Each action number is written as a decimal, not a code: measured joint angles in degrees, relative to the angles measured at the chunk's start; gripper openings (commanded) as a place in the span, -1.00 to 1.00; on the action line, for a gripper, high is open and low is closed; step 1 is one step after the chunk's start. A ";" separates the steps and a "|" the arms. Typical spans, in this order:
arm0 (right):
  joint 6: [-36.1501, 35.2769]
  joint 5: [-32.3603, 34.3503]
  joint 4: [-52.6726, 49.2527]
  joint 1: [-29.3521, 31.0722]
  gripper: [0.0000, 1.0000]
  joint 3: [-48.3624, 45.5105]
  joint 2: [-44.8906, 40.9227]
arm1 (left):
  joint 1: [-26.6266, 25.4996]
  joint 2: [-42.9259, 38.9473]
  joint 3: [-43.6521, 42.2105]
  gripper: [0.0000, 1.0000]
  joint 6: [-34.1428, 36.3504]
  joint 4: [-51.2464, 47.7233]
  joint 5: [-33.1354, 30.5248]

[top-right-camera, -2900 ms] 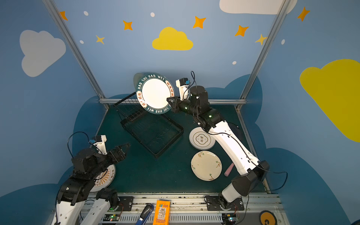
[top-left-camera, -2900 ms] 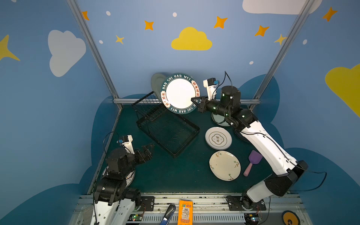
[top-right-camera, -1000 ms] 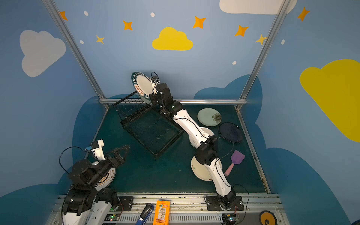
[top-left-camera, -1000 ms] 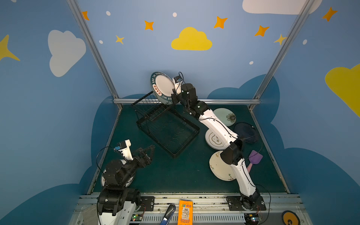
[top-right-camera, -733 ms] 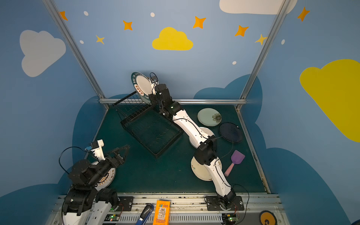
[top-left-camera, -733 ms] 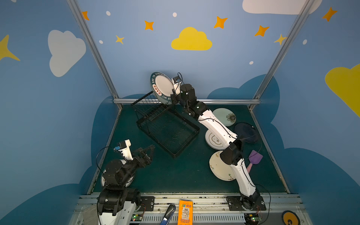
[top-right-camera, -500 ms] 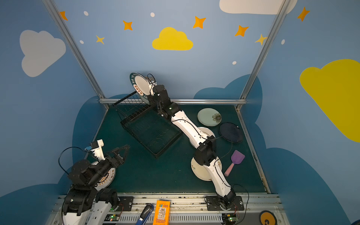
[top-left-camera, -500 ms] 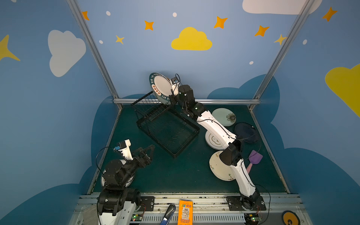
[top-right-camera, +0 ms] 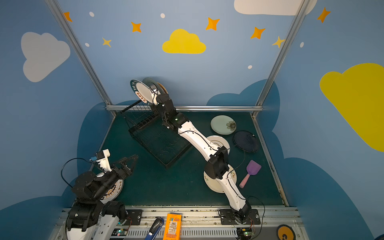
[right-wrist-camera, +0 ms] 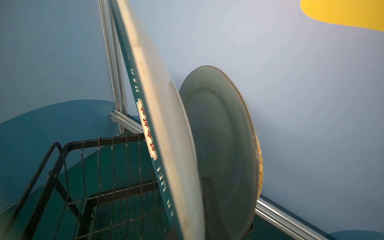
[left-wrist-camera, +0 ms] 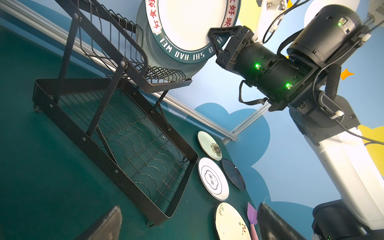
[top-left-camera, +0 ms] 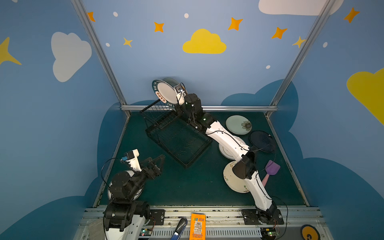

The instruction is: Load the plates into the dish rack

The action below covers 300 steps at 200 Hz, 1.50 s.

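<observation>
Top views: right gripper (top-left-camera: pixel 173 105) clamped on the rim of lettered plate (top-left-camera: pixel 165 92), upright at the raised end of dish rack (top-left-camera: pixel 179 141). Left gripper (top-left-camera: pixel 161 161) spread wide, empty, above table (top-left-camera: pixel 187 188).
Left wrist: plate's lower edge at the basket slots.
Right wrist: pale plate (right-wrist-camera: pixel 221 145) stands just behind it.

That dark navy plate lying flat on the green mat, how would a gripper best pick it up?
Probably by its rim: the dark navy plate lies flat, so only that thin edge can be pinched. Come in low from its near side, where bare mat shows; the pale green plate and the white plate crowd the far and left edges.
</observation>
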 measured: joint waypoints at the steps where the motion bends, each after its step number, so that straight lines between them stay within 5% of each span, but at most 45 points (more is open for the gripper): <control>1: 0.00 0.02 0.00 0.00 -1.00 0.00 0.02 | 0.00 -0.02 0.00 1.00 0.00 0.00 0.00; 300: -2.51 3.34 2.62 -0.83 -1.00 2.99 4.70 | -0.42 -0.52 -0.02 1.00 -0.04 0.00 -0.02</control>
